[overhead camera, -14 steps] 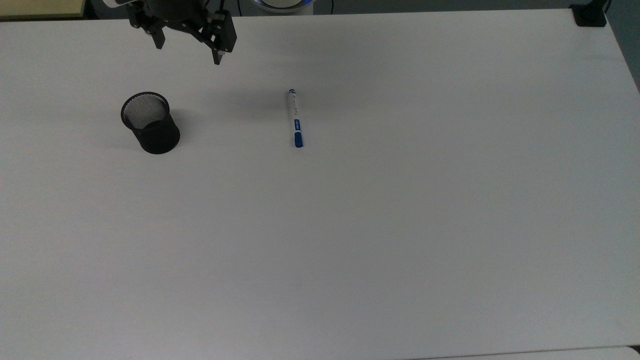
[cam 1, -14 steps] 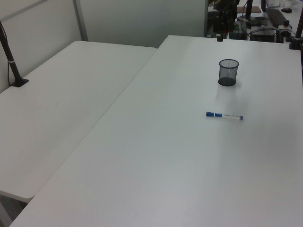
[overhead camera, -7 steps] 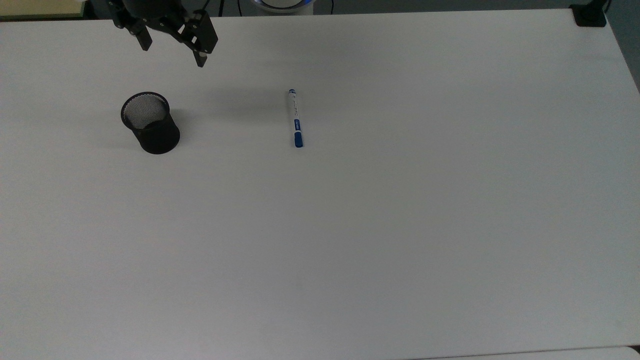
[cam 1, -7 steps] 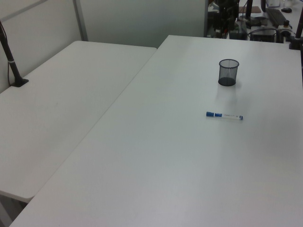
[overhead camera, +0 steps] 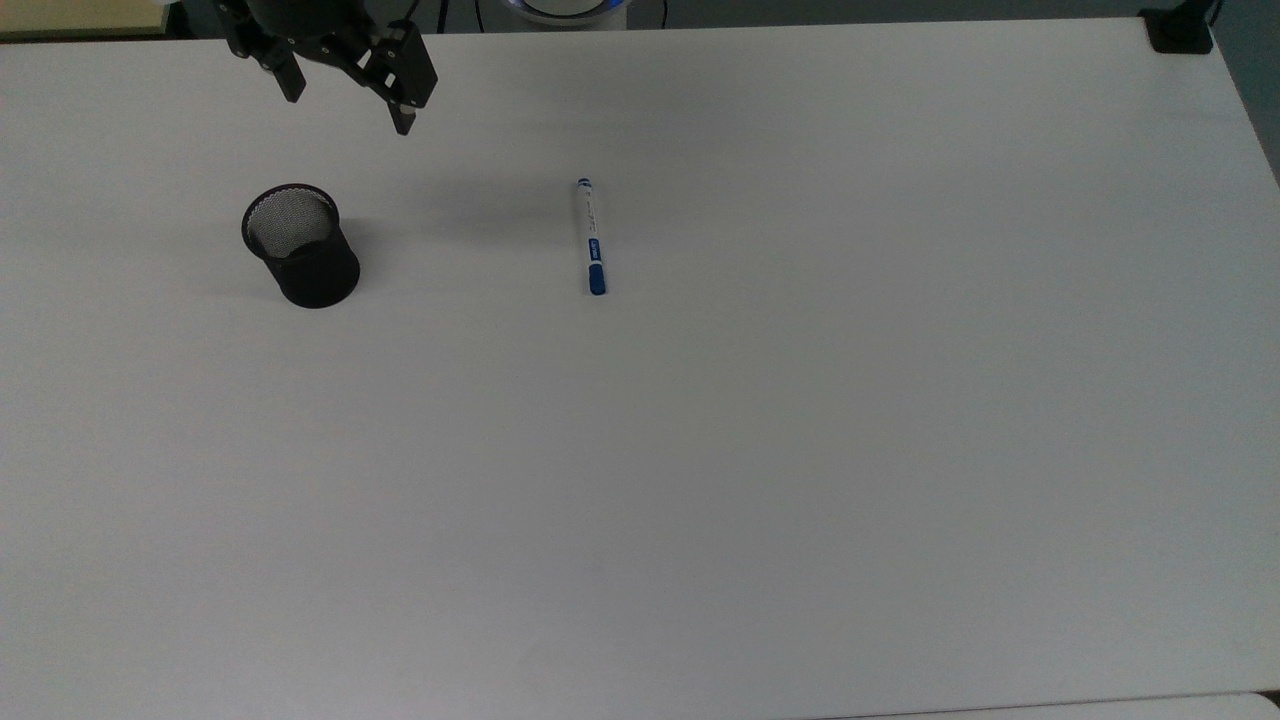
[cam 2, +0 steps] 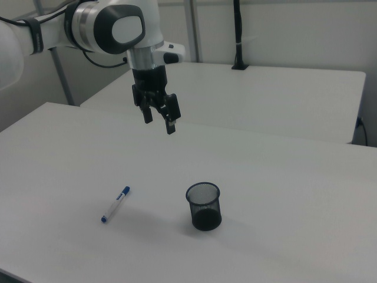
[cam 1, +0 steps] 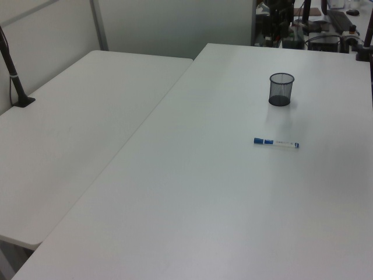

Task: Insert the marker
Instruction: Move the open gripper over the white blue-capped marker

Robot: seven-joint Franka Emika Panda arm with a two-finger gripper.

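The marker lies flat — well apart from the raised, spread jaws

- A robotics lab or test room, plain and bare.
- A white robot arm hangs over a wide white bench.
- A second white bench stands alongside, with a black pole clamped at its edge.
- Plain pale walls with metal uprights; equipment and cables crowd the left view's far end.
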